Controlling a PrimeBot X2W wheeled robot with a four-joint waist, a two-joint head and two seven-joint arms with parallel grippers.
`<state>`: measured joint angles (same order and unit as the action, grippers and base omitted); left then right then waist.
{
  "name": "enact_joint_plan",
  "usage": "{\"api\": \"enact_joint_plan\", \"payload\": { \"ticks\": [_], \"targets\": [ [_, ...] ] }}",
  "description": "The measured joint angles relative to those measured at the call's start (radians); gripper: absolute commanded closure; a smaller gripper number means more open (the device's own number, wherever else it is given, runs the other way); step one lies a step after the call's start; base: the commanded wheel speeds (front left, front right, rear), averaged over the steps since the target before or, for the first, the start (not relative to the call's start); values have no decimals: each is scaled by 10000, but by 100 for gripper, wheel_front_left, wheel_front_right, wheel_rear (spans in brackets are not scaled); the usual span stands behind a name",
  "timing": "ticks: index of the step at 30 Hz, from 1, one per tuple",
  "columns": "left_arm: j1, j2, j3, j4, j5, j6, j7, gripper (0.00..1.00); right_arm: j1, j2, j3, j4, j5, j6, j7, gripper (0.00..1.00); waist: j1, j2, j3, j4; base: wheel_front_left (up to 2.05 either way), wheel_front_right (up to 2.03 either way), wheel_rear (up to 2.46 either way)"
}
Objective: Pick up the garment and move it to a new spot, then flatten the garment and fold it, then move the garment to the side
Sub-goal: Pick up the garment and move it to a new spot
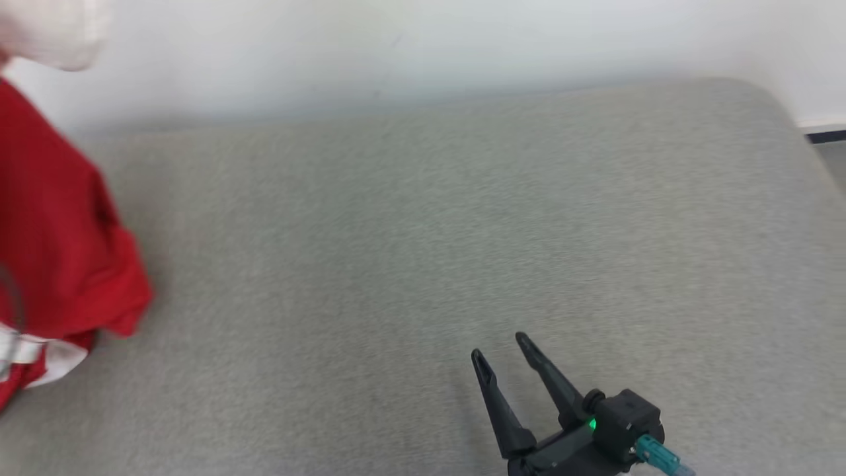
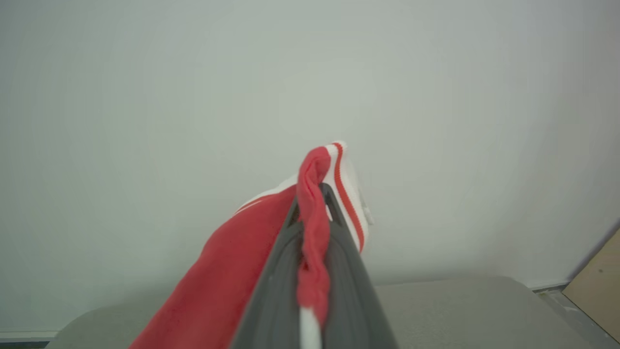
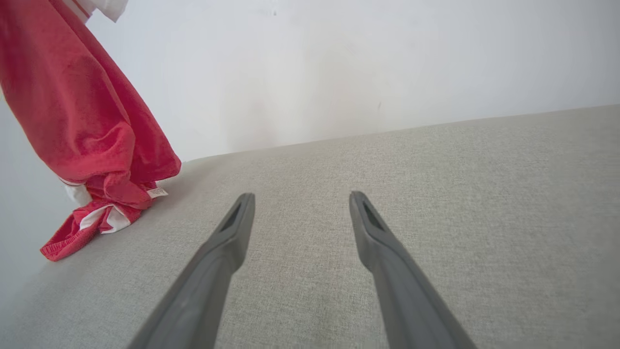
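I've got L gripper (image 2: 314,203) jaws clamped on the red garment (image 1: 59,231), hanging at 9 o'clock w/ hem touching the grey surface (image 1: 423,231) near that edge. R gripper (image 1: 499,348) sits at 5 o'clock, jaws wide; open room from centre to rounded 2 o'clock corner.

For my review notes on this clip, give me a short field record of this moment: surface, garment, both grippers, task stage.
surface: grey padded surface against a pale wall
garment: red with white striped trim, hanging bunched at the robot's left, lower end resting on the grey padded surface
left gripper: shut on the garment at its trimmed edge, raised
right gripper: open, empty, low over the grey padded surface, apart from the garment
task stage: garment picked up; not yet flattened or folded
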<state>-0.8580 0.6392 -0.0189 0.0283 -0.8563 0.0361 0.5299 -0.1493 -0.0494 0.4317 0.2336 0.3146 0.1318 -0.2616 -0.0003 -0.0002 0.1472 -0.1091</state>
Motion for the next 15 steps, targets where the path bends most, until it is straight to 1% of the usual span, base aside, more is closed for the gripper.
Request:
{"api": "enact_joint_plan", "payload": {
  "ticks": [6, 7, 8, 13, 15],
  "targets": [
    [-315, -972, -957, -67, -77, 167, 324, 100, 172, -2, 267, -4, 205, 0, 0, 0, 1, 1, -530, -853, 0, 0, 0],
    [-422, -1212, -1166, -52, -63, 209, 316, 100, 178, 0, 395, -15, 261, 0, -2, 0, 0, 0, -658, -1149, 0, 0, 0],
    [-472, -1358, -1283, -46, -59, 255, 316, 100, 194, 2, 428, -21, 290, 0, 0, 0, 1, 1, -712, -1302, 0, 0, 0],
    [-475, -1931, -1611, -4, -17, 339, 36, 100, 199, 0, 543, -92, 364, 0, 2, 0, 1, 1, -853, -2035, 0, 0, 0],
    [-366, -2257, -1764, 21, 12, 351, -205, 100, 178, -4, 510, -127, 397, 0, 0, 0, 2, 1, -842, -2292, 0, 0, 0]
  ]
}}
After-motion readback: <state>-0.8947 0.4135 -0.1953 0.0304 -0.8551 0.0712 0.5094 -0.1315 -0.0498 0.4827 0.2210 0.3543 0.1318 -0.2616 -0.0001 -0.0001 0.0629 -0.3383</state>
